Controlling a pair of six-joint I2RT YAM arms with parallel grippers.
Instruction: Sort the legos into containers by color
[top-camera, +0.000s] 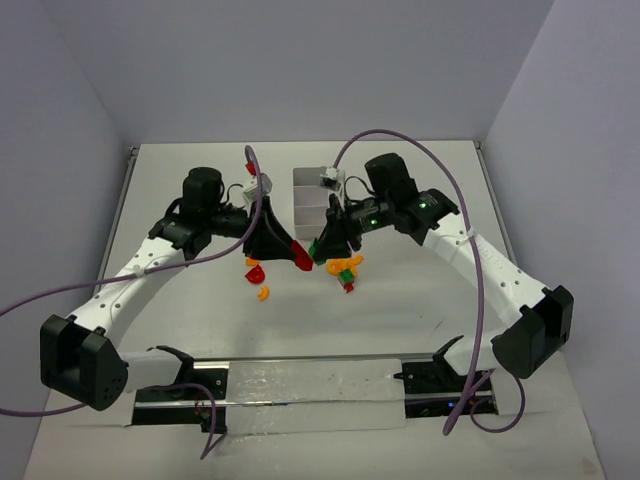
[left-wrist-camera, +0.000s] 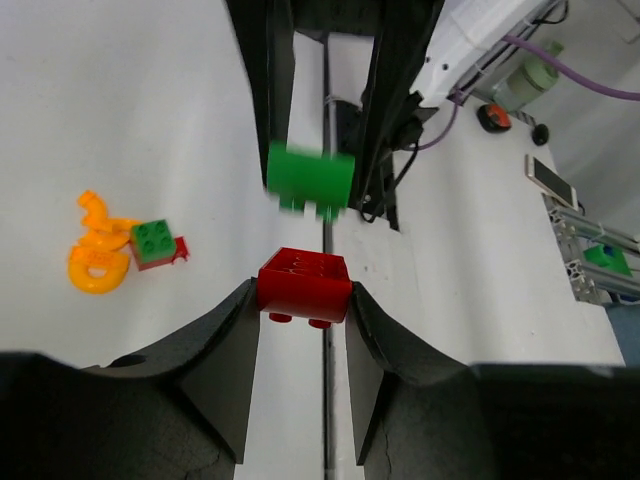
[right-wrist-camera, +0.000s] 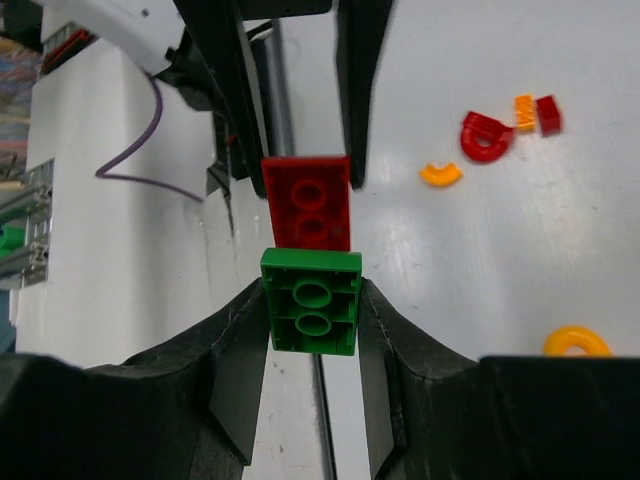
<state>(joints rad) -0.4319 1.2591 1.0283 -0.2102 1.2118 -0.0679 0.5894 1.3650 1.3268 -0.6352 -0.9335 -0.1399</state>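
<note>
My left gripper (left-wrist-camera: 304, 292) is shut on a red brick (left-wrist-camera: 304, 287), pinched by its sides between both fingers. Facing it, my right gripper (right-wrist-camera: 312, 295) is shut on a green brick (right-wrist-camera: 312, 303), hollow underside toward the camera. The two bricks hang close together above the table, the red brick (right-wrist-camera: 307, 202) just past the green one. From above, the left gripper (top-camera: 298, 255) and right gripper (top-camera: 322, 248) meet tip to tip in front of the white containers (top-camera: 310, 200). Loose legos lie below: a red one (top-camera: 254, 272), an orange one (top-camera: 263, 293) and a mixed cluster (top-camera: 347, 268).
Another red lego (top-camera: 250, 168) lies under the left gripper. Purple cables (top-camera: 400, 140) loop over both arms. A metal rail (top-camera: 320, 385) runs along the near edge. Orange curved pieces (left-wrist-camera: 98, 255) and a green brick (left-wrist-camera: 153, 240) lie left of the left fingers.
</note>
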